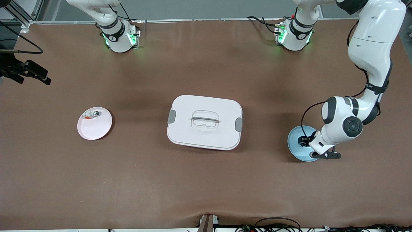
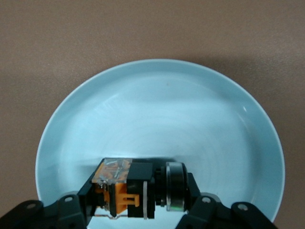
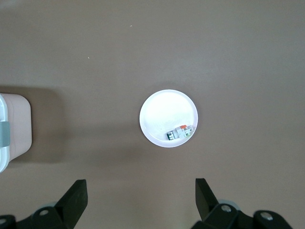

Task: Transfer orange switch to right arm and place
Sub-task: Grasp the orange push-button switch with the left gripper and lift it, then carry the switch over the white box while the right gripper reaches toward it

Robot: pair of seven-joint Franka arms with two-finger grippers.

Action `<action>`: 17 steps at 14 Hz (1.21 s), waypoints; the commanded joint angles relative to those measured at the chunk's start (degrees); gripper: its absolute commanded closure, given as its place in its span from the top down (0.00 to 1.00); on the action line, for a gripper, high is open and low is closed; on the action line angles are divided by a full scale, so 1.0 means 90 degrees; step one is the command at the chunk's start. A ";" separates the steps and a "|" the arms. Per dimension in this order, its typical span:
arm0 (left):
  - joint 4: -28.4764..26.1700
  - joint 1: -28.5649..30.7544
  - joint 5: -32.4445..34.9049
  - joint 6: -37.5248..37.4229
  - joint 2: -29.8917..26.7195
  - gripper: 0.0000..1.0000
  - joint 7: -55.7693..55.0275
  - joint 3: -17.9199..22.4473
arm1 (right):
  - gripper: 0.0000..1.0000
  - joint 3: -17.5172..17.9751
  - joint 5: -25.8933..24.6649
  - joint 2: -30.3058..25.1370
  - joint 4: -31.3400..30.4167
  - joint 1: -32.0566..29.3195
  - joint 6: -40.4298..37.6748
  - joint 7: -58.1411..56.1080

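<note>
**Switch in the left fingers over the blue plate; handover not yet made**

The left gripper (image 1: 305, 141) is down over the blue plate (image 1: 294, 145), which sits toward the left arm's end of the table from the white lidded box (image 1: 204, 121). In the left wrist view the fingers (image 2: 71, 210) are closed around the orange switch (image 2: 138, 188), which lies on its side between them, just above or on the plate (image 2: 157, 119); whether it has cleared the surface cannot be told. The pick looks made or nearly so. Left to do, as I judge it: lift, carry the switch toward the box's end of the span, pass it to the right arm, and have that arm set it down.

The right gripper (image 3: 140, 200) waits with fingers spread wide and empty, high over the pink plate (image 1: 95, 124), which lies toward the right arm's end of the table from the box. That plate already holds a small silver-and-white piece (image 1: 91, 114) with a red bit.

The brown table (image 1: 206, 180) is a plain matte sheet. Cables trail along its edge nearest the front camera, well below the box in that view.
</note>
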 commanded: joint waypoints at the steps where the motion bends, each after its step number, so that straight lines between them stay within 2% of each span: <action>1: -0.0063 0.0013 0.0114 -0.0018 -0.0107 0.00 0.0047 -0.0036 | 1.00 0.0026 0.0065 -0.0160 -0.0133 -0.0009 0.0089 -0.0095; 5: -0.0005 -0.0007 0.0027 -0.0700 -0.0682 0.00 -0.0012 -0.0094 | 1.00 0.0026 0.0065 -0.0150 -0.0133 -0.0009 0.0099 -0.0095; 9: -0.0005 0.0022 -0.0022 -0.1404 -0.1297 0.00 -0.0206 -0.0455 | 1.00 0.0026 0.0065 -0.0150 -0.0133 -0.0009 0.0080 -0.0095; 14: 0.0238 0.0013 -0.0763 -0.2243 -0.1767 0.00 -0.1220 -0.1050 | 1.00 0.0026 0.0075 -0.0150 -0.0114 -0.0018 0.0080 -0.0076; 17: 0.0687 -0.0016 -0.0969 -0.2985 -0.1875 0.00 -0.2663 -0.1655 | 1.00 0.0026 0.0075 -0.0024 0.0091 -0.0038 0.0011 -0.0066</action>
